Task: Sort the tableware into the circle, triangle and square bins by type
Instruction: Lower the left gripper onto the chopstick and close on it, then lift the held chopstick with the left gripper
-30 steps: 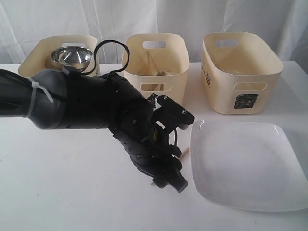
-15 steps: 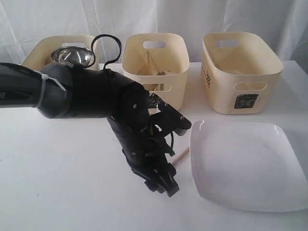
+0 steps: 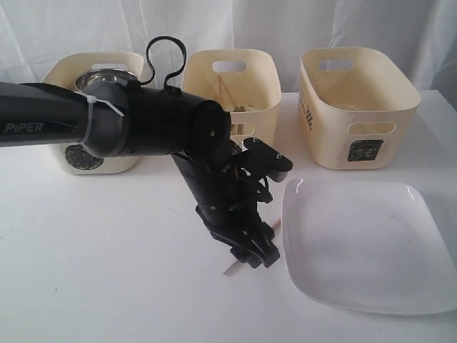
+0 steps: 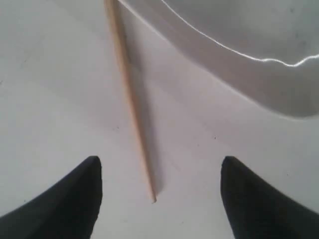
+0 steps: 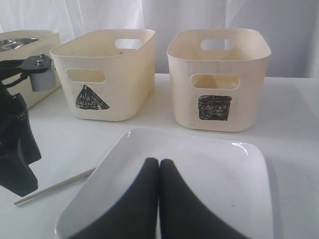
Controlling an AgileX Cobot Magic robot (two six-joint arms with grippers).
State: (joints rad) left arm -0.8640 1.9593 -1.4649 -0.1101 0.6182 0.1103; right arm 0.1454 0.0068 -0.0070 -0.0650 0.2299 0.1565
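Since a second ago the left arm has swung back off the circle bin (image 3: pixel 80 153), whose mark now shows, and the left gripper (image 3: pixel 255 256) still hovers over the spot beside the plate (image 3: pixel 364 243) where the chopstick (image 4: pixel 130 104) lies. That stick is what I am after. It rests flat on the worktop (image 3: pixel 107 271), just off the plate's left edge, and as far as I can see the two do not touch.

From the left wrist camera the jaws stand wide apart with nothing between them but the stick. Its long axis runs away from the camera, straight down the gap, so it lies across the closing line, which is what I want. Two things are less tidy. It sits nearer one finger than the other. Its near end also stops about level with the fingertips, so closing straight below here would probably pinch only the very tip.

I judge the next move should carry the gripper forward along the stick and centre it before closing.

The right gripper (image 5: pixel 159 199) is closed on nothing and is held up short of the plate, pointing nearly level towards it. The chopstick lies off to its side, so the left arm is plainly the nearer. The triangle bin (image 5: pixel 104 74) stands just behind.
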